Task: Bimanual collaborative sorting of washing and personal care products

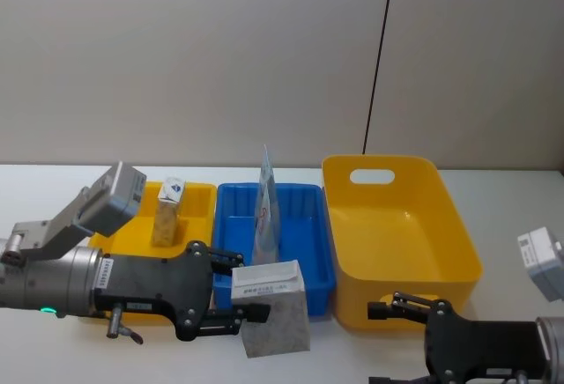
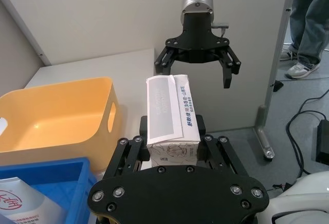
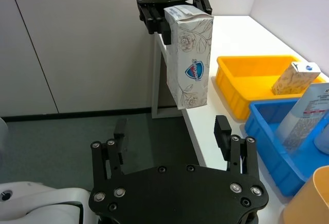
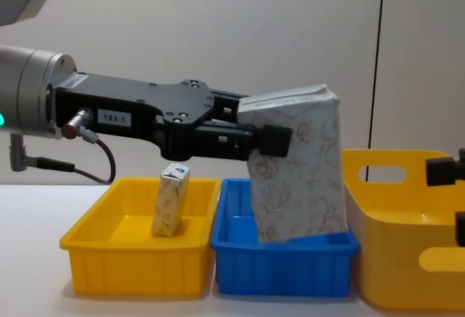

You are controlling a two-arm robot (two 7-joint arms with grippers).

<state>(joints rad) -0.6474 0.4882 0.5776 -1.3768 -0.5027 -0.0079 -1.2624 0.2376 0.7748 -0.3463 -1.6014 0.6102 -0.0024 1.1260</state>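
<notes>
My left gripper [image 1: 250, 288] is shut on a large cream carton with floral print [image 1: 275, 308], held in the air in front of the blue bin [image 1: 310, 284]. The same carton [image 3: 189, 57] hangs from the left gripper [image 3: 163, 22] and shows a blue mark on its side. My right gripper [image 3: 172, 141] faces it from a distance, open and holding nothing. A small cream carton [image 1: 168, 211] stands in the small yellow bin [image 1: 201, 201]. A pale-blue-and-white tube [image 1: 267, 206] stands upright in the blue bin.
A large yellow bin with a handle cutout [image 1: 401, 252] stands right of the blue bin, with nothing in it. The three bins sit side by side on the white table [image 1: 520, 217]. A wall rises behind them.
</notes>
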